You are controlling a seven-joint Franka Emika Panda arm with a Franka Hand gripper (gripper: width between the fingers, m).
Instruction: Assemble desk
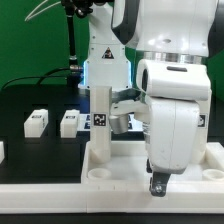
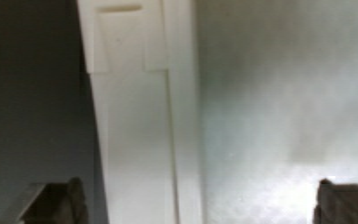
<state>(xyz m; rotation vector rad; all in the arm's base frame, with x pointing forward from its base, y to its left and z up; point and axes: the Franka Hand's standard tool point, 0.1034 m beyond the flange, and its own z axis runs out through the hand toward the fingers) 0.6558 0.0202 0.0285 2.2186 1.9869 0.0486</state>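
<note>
Tabletop [image 1: 122,174] lies flat on the black matte counter [image 1: 40,100], near the front edge. It is white moulded plastic, rectangular, with a raised rim. Two round sockets show along the near rim, one at the exterior view's left end and one at the right.

Upright leg [image 1: 100,108]: a white square-section post with a black-and-white tag on its facing side. It stands vertical at the tabletop's left end in the exterior view. Whether its foot is seated in a socket, I cannot tell.

Loose legs: two short white blocks [image 1: 37,122] [image 1: 70,122] rest on the counter, side by side but apart, to the exterior view's left of the upright leg. Each shows a tag.

Arm [image 1: 175,110]: glossy white shell, bulky, reaching down over the tabletop's near rim right of centre. The claw [image 1: 157,186] shows only as a small dark tip below the wrist housing.

Wrist view: the claw [image 2: 202,205] is spread wide and released, gripping nothing. The dark fingertips [image 2: 59,202] sit at opposite sides of the picture. Between them runs the tabletop [image 2: 137,120] rim, a long smooth white bar with a stepped groove. Dark counter lies on one side of it and the pale, faintly mottled panel on the other. Contact between fingertips and rim cannot be judged.
</note>
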